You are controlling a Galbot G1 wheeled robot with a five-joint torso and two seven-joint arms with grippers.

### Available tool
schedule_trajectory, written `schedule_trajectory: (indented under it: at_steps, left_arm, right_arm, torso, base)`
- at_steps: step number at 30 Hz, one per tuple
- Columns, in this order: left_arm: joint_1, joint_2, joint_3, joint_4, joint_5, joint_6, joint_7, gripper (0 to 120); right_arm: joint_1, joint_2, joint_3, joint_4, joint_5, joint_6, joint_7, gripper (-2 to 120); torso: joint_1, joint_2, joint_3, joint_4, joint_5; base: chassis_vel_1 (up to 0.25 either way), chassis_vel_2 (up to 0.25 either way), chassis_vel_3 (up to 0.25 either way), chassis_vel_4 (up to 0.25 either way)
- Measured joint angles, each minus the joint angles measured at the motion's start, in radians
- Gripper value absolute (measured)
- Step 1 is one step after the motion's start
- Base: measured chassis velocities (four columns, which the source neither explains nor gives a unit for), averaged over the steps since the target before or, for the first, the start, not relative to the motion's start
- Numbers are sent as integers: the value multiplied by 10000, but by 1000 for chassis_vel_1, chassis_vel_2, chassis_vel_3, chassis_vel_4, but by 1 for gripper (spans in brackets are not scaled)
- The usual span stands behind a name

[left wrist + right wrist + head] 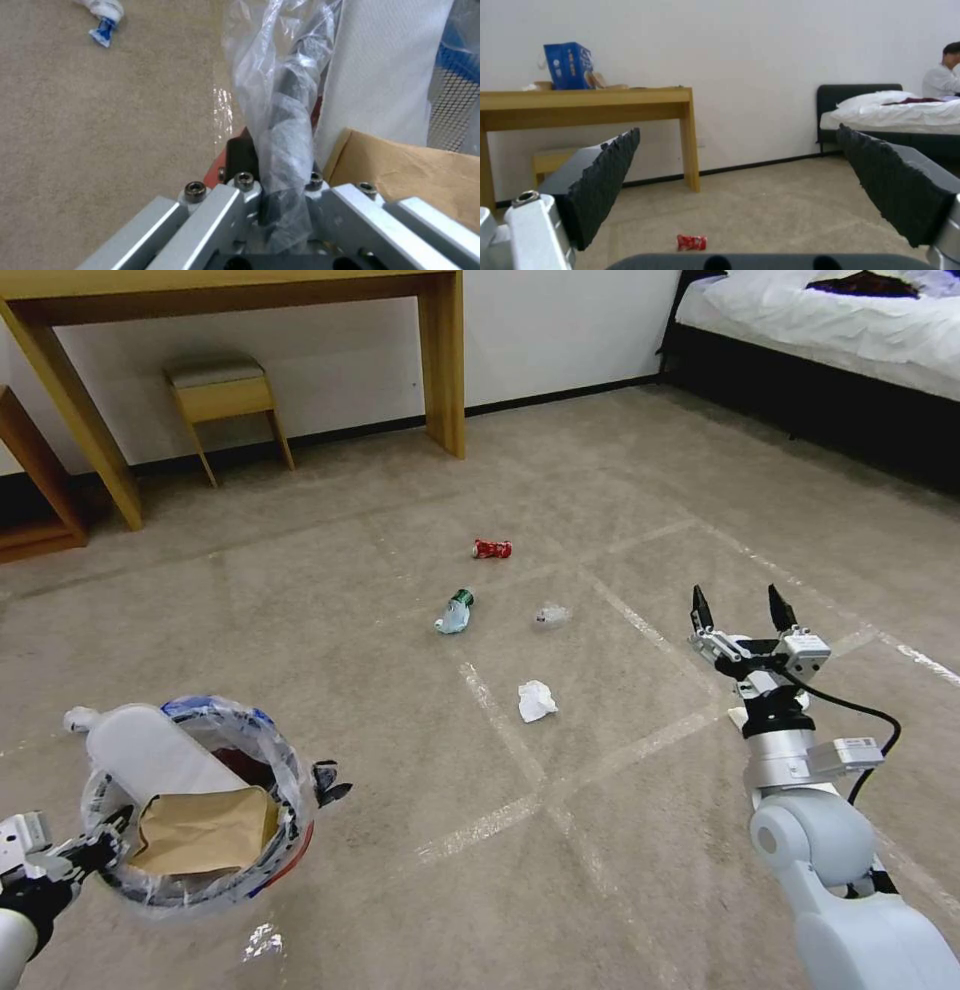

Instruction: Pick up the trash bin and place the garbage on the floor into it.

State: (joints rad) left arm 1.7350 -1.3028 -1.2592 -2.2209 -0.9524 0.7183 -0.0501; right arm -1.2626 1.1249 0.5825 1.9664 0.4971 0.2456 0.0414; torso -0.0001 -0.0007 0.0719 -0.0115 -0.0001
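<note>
On the floor (pixel 620 500): crumpled tissue (pixel 536 701), light, soft, pinch anywhere. Right pincer (pixel 740 612) wide; left pincer (pixel 280 187) clamps trash bin (pixel 290 770) rim.

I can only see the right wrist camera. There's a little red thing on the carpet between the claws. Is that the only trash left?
Observer: No. The head view shows the red can, a bluish bottle, a clear wrapper and a crumpled tissue on the floor.
Operator: Where's the bin?
Observer: The left gripper is shut on the trash bin, pinching its rim.
Operator: Is anything inside it?
Observer: Yes, a brown paper bag and a white slipper.
Operator: Which trash is closest to my claws?
Observer: The white item partly hidden by the right arm looks nearest the open right gripper.
</note>
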Motion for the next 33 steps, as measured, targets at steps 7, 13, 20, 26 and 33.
schedule_trajectory:
  at_steps: [7,13,20,26,33]
  left_arm:
    - [33,15,-32,72,242,0,191,1]
    - [66,-2,-46,74,301,0,255,1]
    - [127,-26,-92,71,301,11,304,1]
    - [168,-47,-141,60,303,20,332,1]
    - [145,-75,-155,87,277,-7,248,1]
  right_arm:
    - [-146,-23,-4,4,-40,-1,3,100]
    - [-176,-50,11,14,-48,0,5,100]
    - [-195,-48,12,-25,-65,23,5,100]
    - [-174,-31,-20,-89,-87,45,3,100]
    - [-104,-32,-119,-192,-123,86,-6,100]
  torso:
    - [0,0,0,1,0]
    - [0,0,1,0,0]
    - [0,0,0,-2,1]
    - [0,0,1,-1,1]
    - [1,0,1,-8,0]
  base:
    - [0,0,0,0]
    - [-10,-7,-8,-7]
    - [-71,-69,-64,-68]
    - [-104,-93,-82,-97]
    - [-124,-110,-125,-121]
